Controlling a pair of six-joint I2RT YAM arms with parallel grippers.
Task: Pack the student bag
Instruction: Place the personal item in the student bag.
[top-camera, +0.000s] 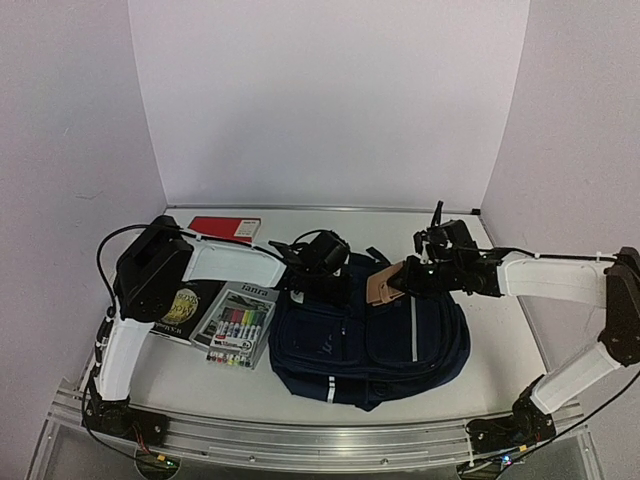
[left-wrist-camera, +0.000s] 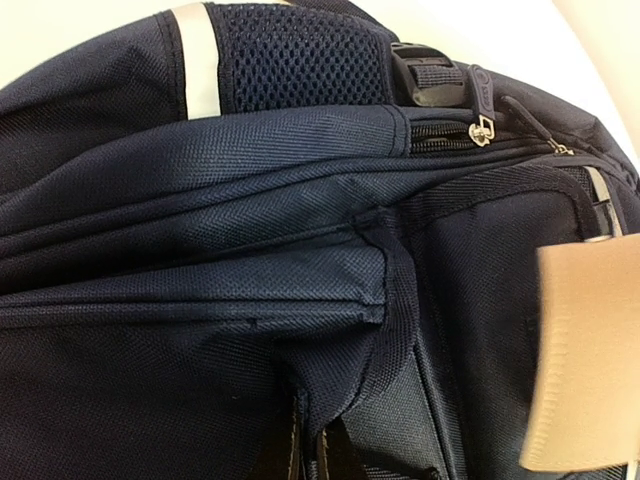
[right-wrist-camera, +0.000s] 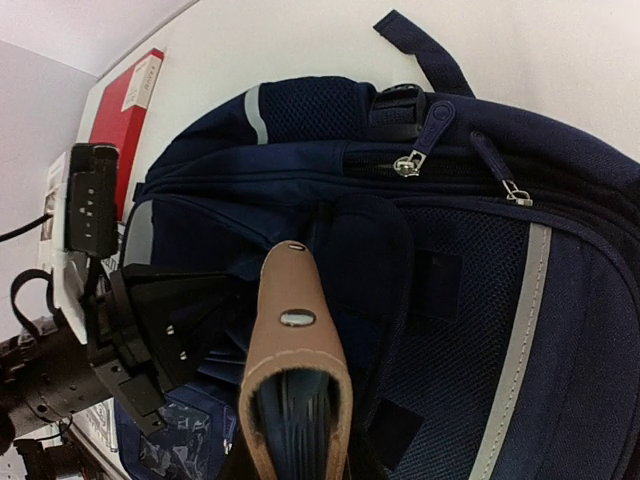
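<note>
Left side of tabletop (top-camera: 180, 375): dark book (top-camera: 185, 305) under the left arm, marker pack (top-camera: 237, 330) beside it, red book (top-camera: 225, 228) at the far edge. Left hand (top-camera: 322, 288) closed, pinching a fabric fold at the top-left edge of the student bag (top-camera: 400, 350). Bag lies flat mid-tabletop. Right hand (top-camera: 402, 282) clamped on a tan leather pouch (right-wrist-camera: 295, 350).

The left hand (top-camera: 303, 287) is in sight among backpack (top-camera: 420, 350) folds. A tan pouch (left-wrist-camera: 585, 360) is blurred and cut off at the left wrist view's edge.
</note>
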